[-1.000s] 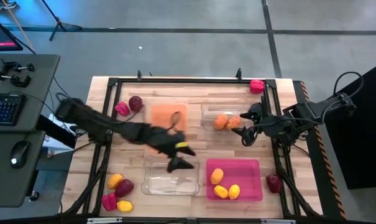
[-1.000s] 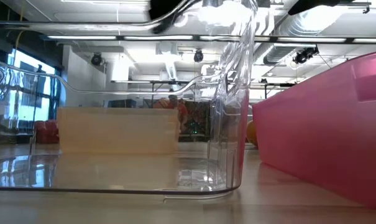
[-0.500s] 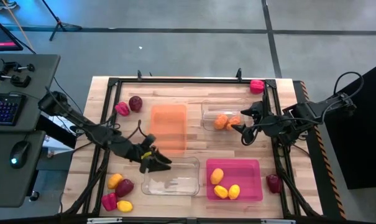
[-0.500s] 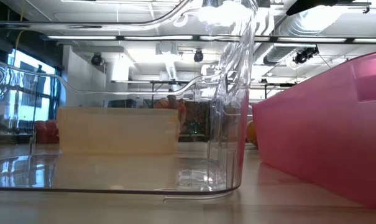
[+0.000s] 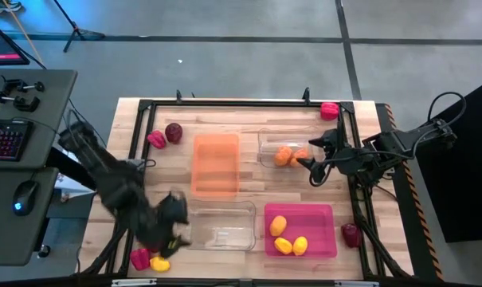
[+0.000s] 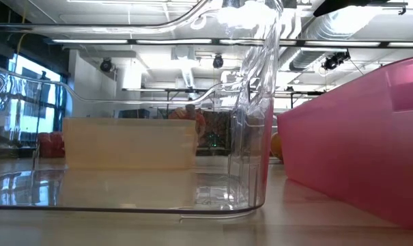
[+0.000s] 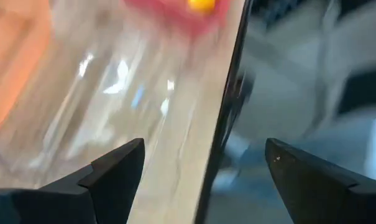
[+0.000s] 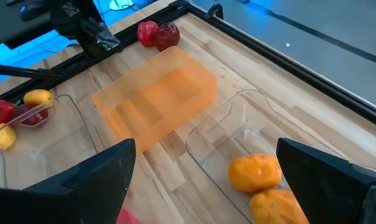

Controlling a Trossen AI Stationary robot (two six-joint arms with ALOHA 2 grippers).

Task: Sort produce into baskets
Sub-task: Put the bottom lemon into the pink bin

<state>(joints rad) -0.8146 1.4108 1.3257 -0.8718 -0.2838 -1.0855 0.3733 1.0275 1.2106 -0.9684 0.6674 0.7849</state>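
Note:
My left gripper is open and empty, blurred, beside the left end of the near clear basket, over the near-left produce. A red-pink pepper and a lemon show there; the arm hides what lies beside them. My right gripper is open and empty by the far clear basket, which holds two oranges. The pink basket holds three lemons. The orange basket lies at the centre.
A pepper and a maroon fruit lie far left. A pepper sits at the far right corner, a maroon fruit right of the pink basket. A black frame rims the table.
My left gripper has swung from above the middle of the table, between the orange basket and the near clear basket, toward the table's near-left corner, and now stands over the produce there. My right arm has kept still.

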